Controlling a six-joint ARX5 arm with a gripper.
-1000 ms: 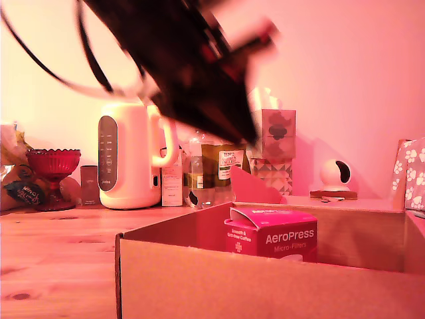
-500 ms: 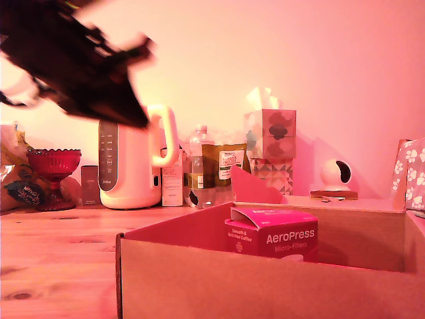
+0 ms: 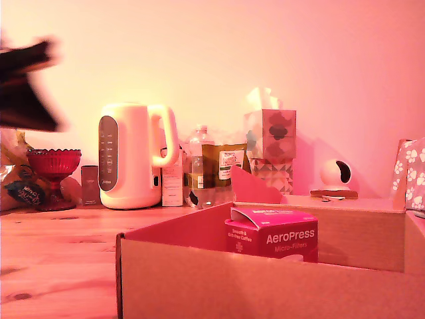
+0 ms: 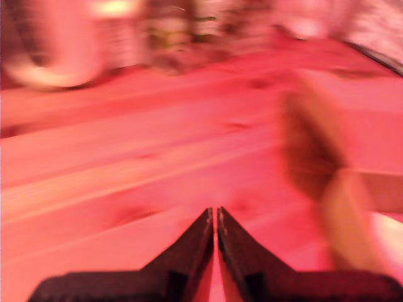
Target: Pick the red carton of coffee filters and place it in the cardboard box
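One small squat red cardboard carton [image 3: 271, 232], lettered "AeroPress Micro-Filters" in white, stands upright inside one large plain brown corrugated cardboard box [image 3: 199, 282] at the front of the wooden surface [image 3: 60, 246]. The carton's top flap is slightly raised, its printed face turned toward the exterior view, and its lower part is hidden by the box's near wall.

Behind the box, in a row along the wall, stand one cream electric kettle [image 3: 131, 154], one red glass goblet [image 3: 53, 167] at the exterior view's left, one clear plastic bottle [image 3: 196, 166], one olive-green pouch [image 3: 226, 163], one tall patterned tissue box [image 3: 271, 143] with a tissue protruding, and one small white round camera [image 3: 335, 176].

The dark arm appears only as a blur at the exterior view's left edge, high above the surface. In the wrist view, the single black end effector [image 4: 215, 229] has its two fingers [image 4: 189, 248] pressed nearly together, a hairline gap between them, and nothing gripped.
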